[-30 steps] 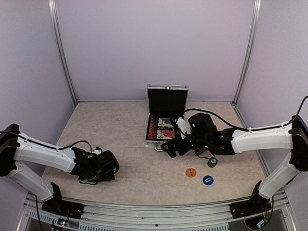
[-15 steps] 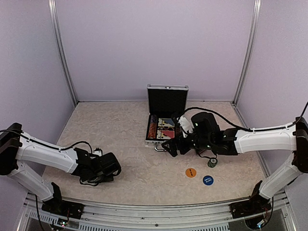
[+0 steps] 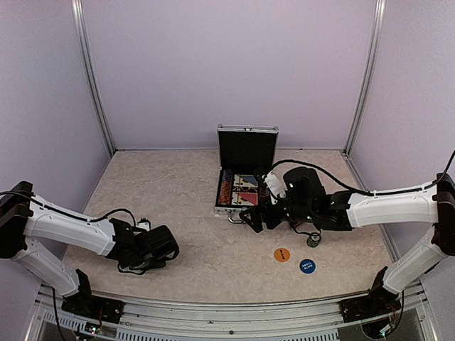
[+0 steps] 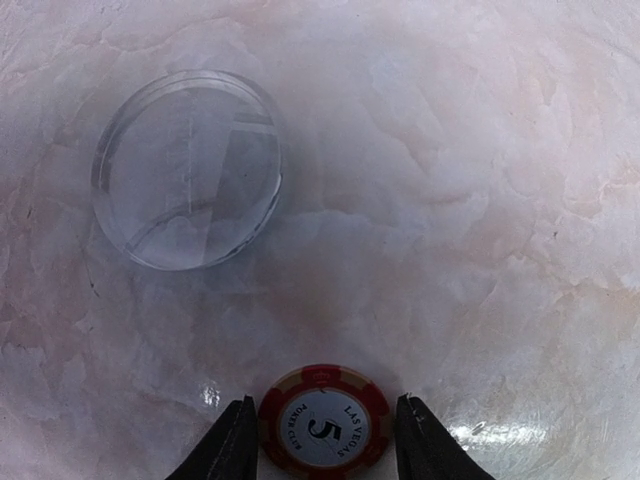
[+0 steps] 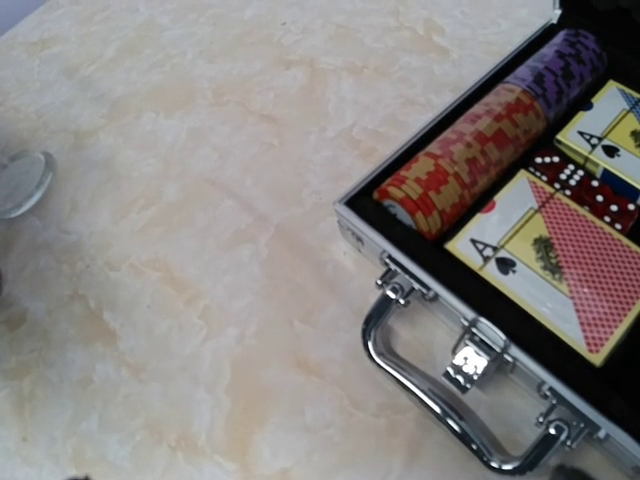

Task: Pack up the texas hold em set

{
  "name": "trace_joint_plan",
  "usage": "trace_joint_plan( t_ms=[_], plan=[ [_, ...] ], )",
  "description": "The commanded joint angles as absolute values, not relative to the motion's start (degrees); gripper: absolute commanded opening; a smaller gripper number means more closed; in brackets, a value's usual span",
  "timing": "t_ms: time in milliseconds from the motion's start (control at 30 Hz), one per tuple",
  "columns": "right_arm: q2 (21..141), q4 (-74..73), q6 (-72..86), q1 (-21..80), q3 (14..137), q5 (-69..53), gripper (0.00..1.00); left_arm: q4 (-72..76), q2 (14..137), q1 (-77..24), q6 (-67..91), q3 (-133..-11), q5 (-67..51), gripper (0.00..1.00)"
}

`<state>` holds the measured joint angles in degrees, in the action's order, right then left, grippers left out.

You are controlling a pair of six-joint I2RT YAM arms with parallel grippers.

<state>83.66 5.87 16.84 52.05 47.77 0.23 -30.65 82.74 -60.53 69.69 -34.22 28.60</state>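
The silver case (image 3: 234, 207) of the texas hold em set lies open at mid-table, lid (image 3: 247, 147) upright. In the right wrist view it holds a row of red and purple chips (image 5: 470, 155), card decks (image 5: 575, 270) and red dice (image 5: 590, 190), behind a chrome handle (image 5: 430, 385). My right gripper (image 3: 250, 217) hovers open just in front of that handle, holding nothing. My left gripper (image 4: 328, 445) is low over the table at the near left. Its fingers stand either side of a flat red "5" chip (image 4: 325, 425), the left one touching and the right one a sliver off.
A clear round disc (image 4: 188, 168) lies on the table just beyond the red chip. An orange disc (image 3: 282, 254) and a blue disc (image 3: 307, 266) lie near the front right. A green-and-white chip (image 3: 313, 240) sits under the right arm's cable. Walls enclose three sides.
The left jaws have narrowed around the red chip. The right arm has drifted slightly right, staying in front of the case.
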Motion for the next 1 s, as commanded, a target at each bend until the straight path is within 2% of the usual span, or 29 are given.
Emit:
trace_joint_plan(
  t_ms=[0, 267, 967],
  plan=[
    [82.9, 7.3, 17.2, 52.4, 47.2, 0.1, 1.00, -31.9, 84.1, -61.1, 70.7, -31.6, 21.4, 0.44],
    [83.5, 7.6, 17.6, 52.4, 47.2, 0.1, 1.00, -32.0, 82.0, -61.1, 70.8, -31.6, 21.9, 0.40],
    [89.7, 4.9, 20.0, 52.4, 53.3, -9.2, 1.00, -33.3, 78.5, -62.2, 65.9, -37.7, 29.0, 0.41]
  ],
)
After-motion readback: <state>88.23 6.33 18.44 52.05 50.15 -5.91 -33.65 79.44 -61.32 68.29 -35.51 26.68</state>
